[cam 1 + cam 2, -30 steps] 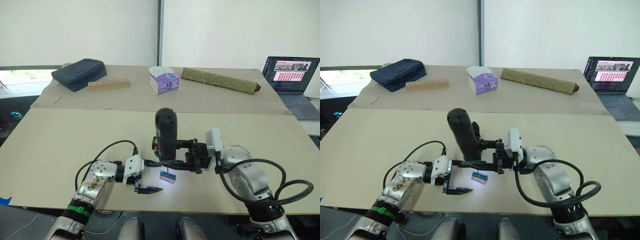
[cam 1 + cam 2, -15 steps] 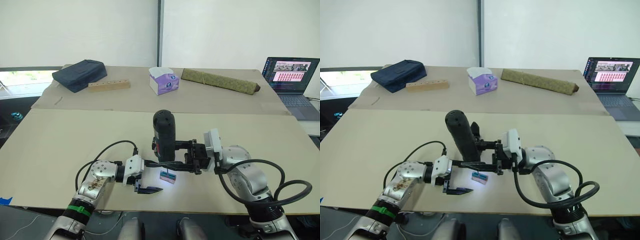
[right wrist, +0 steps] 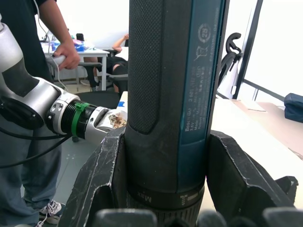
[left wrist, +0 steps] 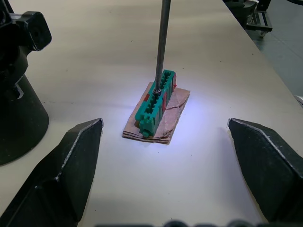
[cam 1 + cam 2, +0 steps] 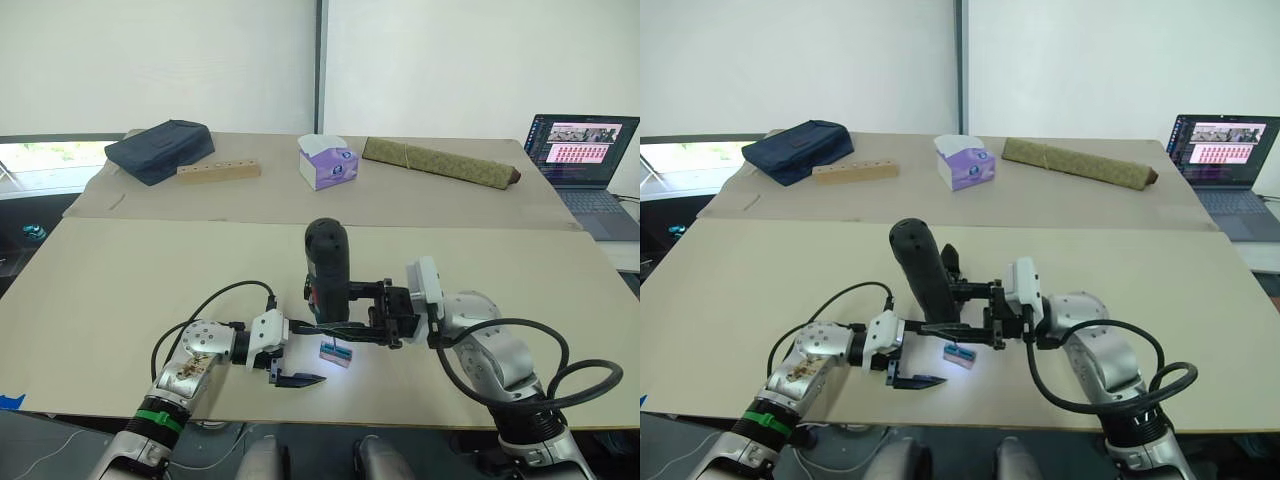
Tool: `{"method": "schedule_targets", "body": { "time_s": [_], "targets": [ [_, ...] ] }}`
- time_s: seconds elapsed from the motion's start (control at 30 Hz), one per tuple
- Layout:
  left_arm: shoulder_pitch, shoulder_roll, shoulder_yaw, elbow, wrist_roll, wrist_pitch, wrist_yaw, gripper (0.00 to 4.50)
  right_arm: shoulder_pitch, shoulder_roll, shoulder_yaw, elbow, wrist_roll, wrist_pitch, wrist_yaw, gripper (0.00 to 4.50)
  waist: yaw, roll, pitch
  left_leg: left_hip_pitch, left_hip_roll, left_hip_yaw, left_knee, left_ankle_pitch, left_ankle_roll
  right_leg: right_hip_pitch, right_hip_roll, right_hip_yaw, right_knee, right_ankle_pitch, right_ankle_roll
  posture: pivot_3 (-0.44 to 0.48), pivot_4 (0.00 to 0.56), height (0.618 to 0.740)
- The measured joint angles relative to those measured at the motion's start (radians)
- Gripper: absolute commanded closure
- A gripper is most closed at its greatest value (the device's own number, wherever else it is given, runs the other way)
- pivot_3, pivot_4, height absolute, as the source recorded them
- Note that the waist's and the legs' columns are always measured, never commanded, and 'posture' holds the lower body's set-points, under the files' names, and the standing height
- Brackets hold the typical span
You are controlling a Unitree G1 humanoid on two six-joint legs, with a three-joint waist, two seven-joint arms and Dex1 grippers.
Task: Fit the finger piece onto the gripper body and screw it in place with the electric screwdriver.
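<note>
Screwdriver bit (image 4: 161, 45) on green block (image 4: 155, 101)

The electric screwdriver (image 3: 175, 94) carries a blue-green label strip along its black body, with a small round mark near the top and several lines of small white print below it; the letters are too small to read with certainty. The laptop (image 5: 590, 170) at the far right edge of the desk shows a screen whose writing cannot be read
</note>
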Motion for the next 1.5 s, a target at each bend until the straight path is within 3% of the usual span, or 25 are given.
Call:
{"method": "schedule_targets", "body": {
  "time_s": [0.67, 1.03, 1.27, 1.5],
  "targets": [
    [0.001, 0.0, 0.003, -0.003, -0.003, 0.004, 0.007, 0.05, 0.0, 0.011, -0.005, 0.012, 0.005, 0.002, -0.008, 2.59, 0.0, 0.0, 0.0, 0.0, 0.0, 0.0, 0.0, 0.0, 0.0, 0.0, 0.0, 0.0, 0.0, 0.0, 0.0, 0.0, 0.15, 0.74],
    [0.012, -0.001, 0.027, -0.017, -0.067, 0.061, -0.011, 0.05, -0.027, 0.01, -0.033, 0.002, 0.074, 0.07, -0.042, 2.59, -0.008, -0.001, 0.001, -0.004, 0.0, 0.0, 0.0, 0.0, 0.0, -0.003, 0.0, 0.0, 0.0, 0.0, 0.0, 0.0, 0.15, 0.74],
    [0.058, 0.049, 0.06, -0.072, -0.116, 0.058, -0.053, 0.05, -0.055, 0.003, -0.056, -0.042, 0.115, 0.112, -0.065, 2.59, -0.022, -0.002, 0.002, -0.004, 0.001, -0.001, 0.0, 0.0, 0.0, -0.004, 0.001, 0.0, 0.0, 0.0, 0.0, 0.0, 0.15, 0.74],
    [0.159, 0.151, 0.193, -0.255, -0.285, 0.133, -0.084, 0.05, -0.117, -0.038, -0.135, -0.116, 0.2, 0.198, -0.122, 2.59, -0.027, -0.003, 0.003, -0.004, 0.003, -0.001, 0.0, 0.0, 0.0, -0.004, 0.001, 0.0, 0.0, 0.0, 0.0, 0.0, 0.15, 0.74]
  ]
}}
